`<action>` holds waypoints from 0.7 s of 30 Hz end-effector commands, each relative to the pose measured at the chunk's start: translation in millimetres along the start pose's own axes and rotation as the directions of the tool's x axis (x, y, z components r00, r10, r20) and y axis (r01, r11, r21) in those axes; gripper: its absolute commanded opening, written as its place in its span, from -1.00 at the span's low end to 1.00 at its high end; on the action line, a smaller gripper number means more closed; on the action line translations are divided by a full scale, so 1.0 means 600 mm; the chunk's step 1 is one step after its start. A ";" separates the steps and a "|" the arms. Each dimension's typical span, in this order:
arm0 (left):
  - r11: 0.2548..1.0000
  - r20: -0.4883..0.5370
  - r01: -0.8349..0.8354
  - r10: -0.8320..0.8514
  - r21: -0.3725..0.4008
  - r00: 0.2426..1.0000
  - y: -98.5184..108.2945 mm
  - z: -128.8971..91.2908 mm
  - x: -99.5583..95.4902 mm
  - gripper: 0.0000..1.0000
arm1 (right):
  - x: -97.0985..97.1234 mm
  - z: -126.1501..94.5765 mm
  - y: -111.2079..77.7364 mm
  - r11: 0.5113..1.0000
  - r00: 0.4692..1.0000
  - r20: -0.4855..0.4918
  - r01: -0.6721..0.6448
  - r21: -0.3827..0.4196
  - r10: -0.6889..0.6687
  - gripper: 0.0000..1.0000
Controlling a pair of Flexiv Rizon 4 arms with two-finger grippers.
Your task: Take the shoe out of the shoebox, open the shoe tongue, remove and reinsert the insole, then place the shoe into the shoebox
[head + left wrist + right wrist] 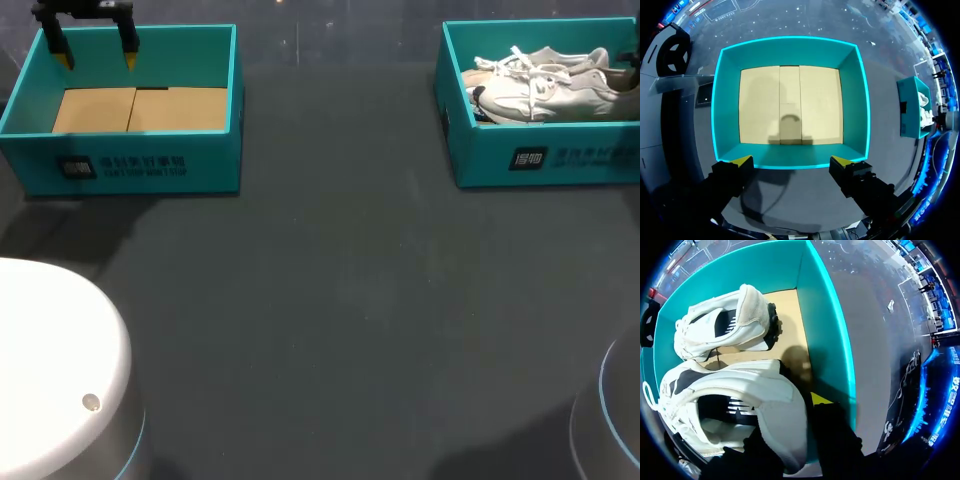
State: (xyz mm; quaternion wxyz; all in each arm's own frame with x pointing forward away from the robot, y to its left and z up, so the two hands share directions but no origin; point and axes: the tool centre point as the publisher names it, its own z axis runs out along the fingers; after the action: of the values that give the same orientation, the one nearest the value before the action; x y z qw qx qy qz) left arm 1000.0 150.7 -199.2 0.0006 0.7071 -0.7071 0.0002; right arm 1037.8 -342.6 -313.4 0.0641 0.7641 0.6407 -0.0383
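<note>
On the table stand two teal boxes, one at each far corner. The left shoebox shows only its cardboard floor, and my left gripper hangs spread wide above it. The right shoebox holds two white shoes. My right gripper sits at the nearer shoe by its heel; it grips the shoe.

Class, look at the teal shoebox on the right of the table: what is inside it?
In the shoebox, a first white shoe lies beside a second white shoe on the brown cardboard floor. The floor beneath them is covered.
</note>
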 end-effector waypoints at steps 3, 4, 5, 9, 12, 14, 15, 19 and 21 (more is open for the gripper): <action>1.000 0.000 0.000 0.000 0.000 1.000 0.000 0.000 0.000 1.00 | -0.014 -0.030 0.001 1.000 1.000 0.014 -0.001 -0.010 0.001 -1.00; 1.000 0.000 0.000 0.000 0.000 1.000 0.000 0.000 0.000 1.00 | -0.016 -0.037 0.000 1.000 1.000 0.010 0.001 -0.016 -0.001 -1.00; 1.000 0.000 0.000 0.000 0.000 1.000 0.000 0.000 0.000 1.00 | -0.017 -0.044 0.000 1.000 1.000 0.013 0.003 -0.021 -0.003 -1.00; 1.000 0.000 0.000 0.000 0.000 1.000 0.000 0.000 0.000 1.00 | -0.014 -0.068 0.000 1.000 1.000 0.017 0.008 -0.027 -0.008 -1.00; 1.000 0.000 0.000 0.000 0.000 1.000 0.000 0.000 0.000 1.00 | -0.012 -0.094 -0.002 0.999 1.000 0.022 0.010 -0.032 -0.009 -1.00; 1.000 0.000 0.000 0.000 0.000 1.000 0.000 0.000 0.000 1.00 | -0.012 -0.116 -0.003 0.999 0.999 0.033 0.006 -0.034 -0.005 -1.00; 1.000 0.000 0.000 0.000 0.000 1.000 0.000 0.000 0.000 1.00 | -0.012 -0.122 -0.004 0.999 0.999 0.038 0.007 -0.040 -0.005 -1.00; 1.000 0.000 0.000 0.000 0.000 1.000 0.000 0.000 0.000 1.00 | -0.014 -0.164 -0.008 0.999 0.998 0.065 0.008 -0.054 -0.004 -1.00; 1.000 0.000 0.000 0.000 0.000 1.000 0.000 0.000 0.000 1.00 | -0.015 -0.185 -0.010 0.998 0.996 0.085 0.009 -0.059 -0.004 -1.00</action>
State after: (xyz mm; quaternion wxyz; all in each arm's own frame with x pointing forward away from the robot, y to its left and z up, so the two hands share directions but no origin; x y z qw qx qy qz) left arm 1000.0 150.7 -199.2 0.0006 0.7072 -0.7071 0.0002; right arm 1037.8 -341.4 -227.9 0.1033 0.7582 0.6420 -0.0474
